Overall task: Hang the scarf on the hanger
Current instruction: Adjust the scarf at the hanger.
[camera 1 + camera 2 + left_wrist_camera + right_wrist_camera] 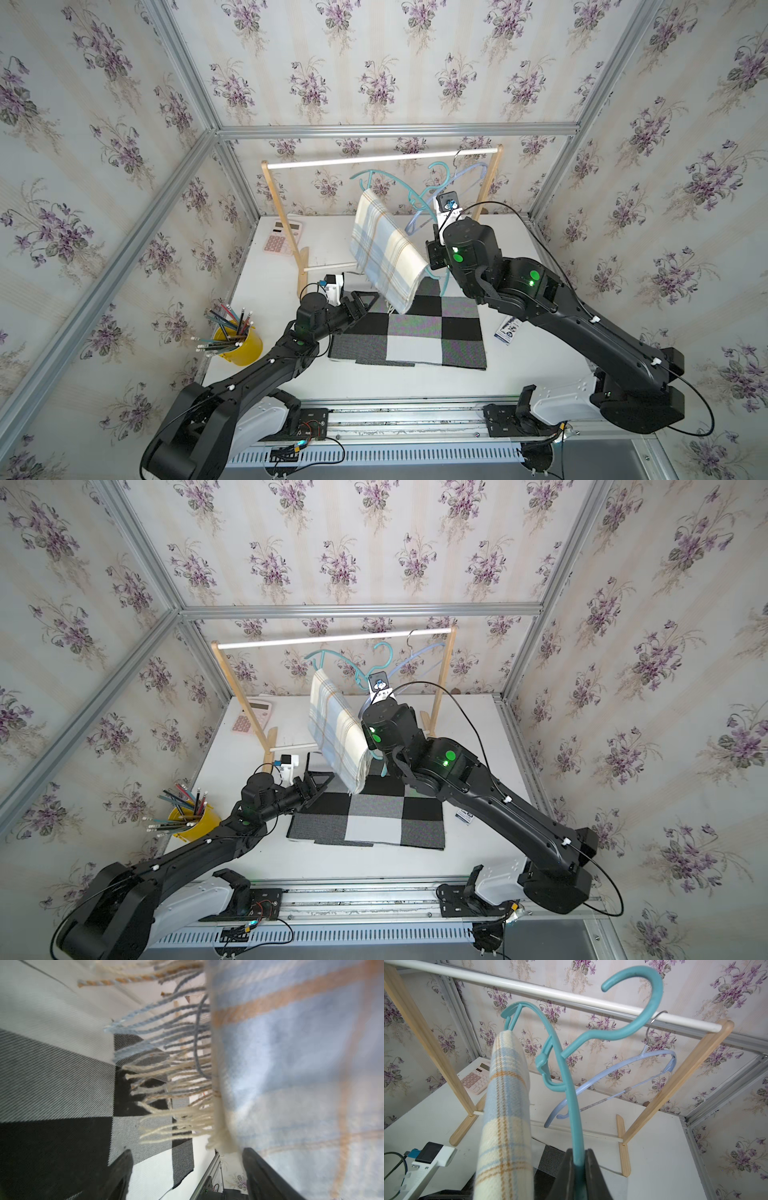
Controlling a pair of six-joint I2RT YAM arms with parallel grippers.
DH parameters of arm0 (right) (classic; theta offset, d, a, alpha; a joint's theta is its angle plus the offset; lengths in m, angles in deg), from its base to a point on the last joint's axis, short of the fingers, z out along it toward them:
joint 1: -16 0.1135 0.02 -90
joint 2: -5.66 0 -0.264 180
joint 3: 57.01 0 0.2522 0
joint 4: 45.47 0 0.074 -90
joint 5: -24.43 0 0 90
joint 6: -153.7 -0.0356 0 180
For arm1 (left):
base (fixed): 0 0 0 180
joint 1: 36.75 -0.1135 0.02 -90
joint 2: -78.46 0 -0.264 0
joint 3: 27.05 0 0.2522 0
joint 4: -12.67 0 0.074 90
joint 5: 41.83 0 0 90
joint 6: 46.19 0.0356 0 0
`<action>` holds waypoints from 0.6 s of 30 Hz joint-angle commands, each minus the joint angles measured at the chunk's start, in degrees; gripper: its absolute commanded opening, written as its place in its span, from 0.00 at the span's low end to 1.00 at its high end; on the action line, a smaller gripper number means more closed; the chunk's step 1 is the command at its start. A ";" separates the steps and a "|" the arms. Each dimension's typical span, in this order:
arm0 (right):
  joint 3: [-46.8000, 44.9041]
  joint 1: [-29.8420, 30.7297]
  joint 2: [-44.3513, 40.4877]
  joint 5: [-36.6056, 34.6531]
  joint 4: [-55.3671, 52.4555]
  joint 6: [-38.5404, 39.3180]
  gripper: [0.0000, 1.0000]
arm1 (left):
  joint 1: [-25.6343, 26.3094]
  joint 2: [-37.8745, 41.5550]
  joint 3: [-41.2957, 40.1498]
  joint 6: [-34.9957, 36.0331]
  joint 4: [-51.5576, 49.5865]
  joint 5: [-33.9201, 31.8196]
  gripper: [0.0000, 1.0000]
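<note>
The scarf (384, 249) lay folded over one arm of the teal hanger (571, 1084), up in the air in front of the rack (374, 160). Its fringe dangled low over the checked cloth (415, 336) on the table (519, 374); whether the tassels brushed the cloth I could not tell. The right gripper (579, 1159) had its jaws pinched on the hanger's other arm and carried the whole thing tilted, hook uppermost. The hook sat near the white rod but not over it. The left gripper (187, 1155) was low beside the fringe with its jaws spread wide and nothing between them, though one finger (255, 1167) stood just against the scarf's edge. To my eye the draping itself was as good as done, and the step in hand was the left gripper moving in on the scarf's edge to adjust it. The next move, I judged, belonged to the left arm: close on the scarf's edge and straighten it. Then the right arm could raise the hanger, carry the hook over the rod and lower it on, keeping clear of the pale blue hanger (612, 1072) already hanging near the rod's end. It called for a level, unhurried carry, since the scarf rested on a sloping arm with nothing pinning it and might slide off. Before that, the left arm needed to back away without snagging a tassel.
</note>
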 commanded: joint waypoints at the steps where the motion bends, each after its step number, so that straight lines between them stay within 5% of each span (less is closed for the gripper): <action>1: 0.88 -0.76 -0.45 2.70 1.11 -4.15 0.00 | -0.05 -3.39 0.03 -1.35 18.53 3.74 0.84; 5: 1.70 -1.32 -0.23 3.66 0.63 -4.53 0.00 | -0.05 -9.66 0.30 -4.50 30.06 5.91 0.82; 18: 5.55 -2.19 0.46 6.62 -1.06 -5.63 0.00 | 0.04 -21.59 4.26 -9.55 42.16 8.80 0.75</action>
